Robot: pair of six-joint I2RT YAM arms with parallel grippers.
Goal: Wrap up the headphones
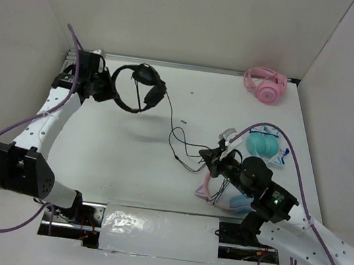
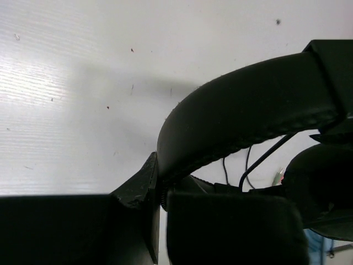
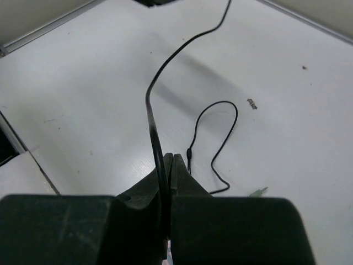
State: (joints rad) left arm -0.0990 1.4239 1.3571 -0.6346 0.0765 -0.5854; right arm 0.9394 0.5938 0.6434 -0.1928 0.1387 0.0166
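The white table [image 1: 125, 165] is sitting boxed in by pale walls on 3 sides, and its broad middle and left half are lying open, with bare room between the 2 arms. The left arm [image 1: 49, 117] is reaching along the left wall to the far left corner. The right arm [image 1: 308, 235] is stretching in from the near right, and its base is being cut off by the frame edge.

The black headphones [image 1: 154, 94] are hanging at the far left, near the back wall, apparently raised off the surface. The left gripper [image 1: 108, 87] is clamping tight on their headband. In the left wrist view the padded band [image 2: 248, 110] is crossing the right half of the frame, and 1 earcup is being cut off at the right edge.

The cat-ear headphones [image 1: 260, 145], teal and pink, are lying on the right, partly hidden beneath the right arm. The pink headphones [image 1: 266, 86] are resting in the far right corner, close to both walls.

The cable [image 1: 175, 135] is trailing from the black headphones across the middle in loose loops. The right gripper [image 1: 208, 156] is pinching it, fingers fully closed around the thin strand [image 3: 151, 110]. The cable's free end is proving hard to make out.
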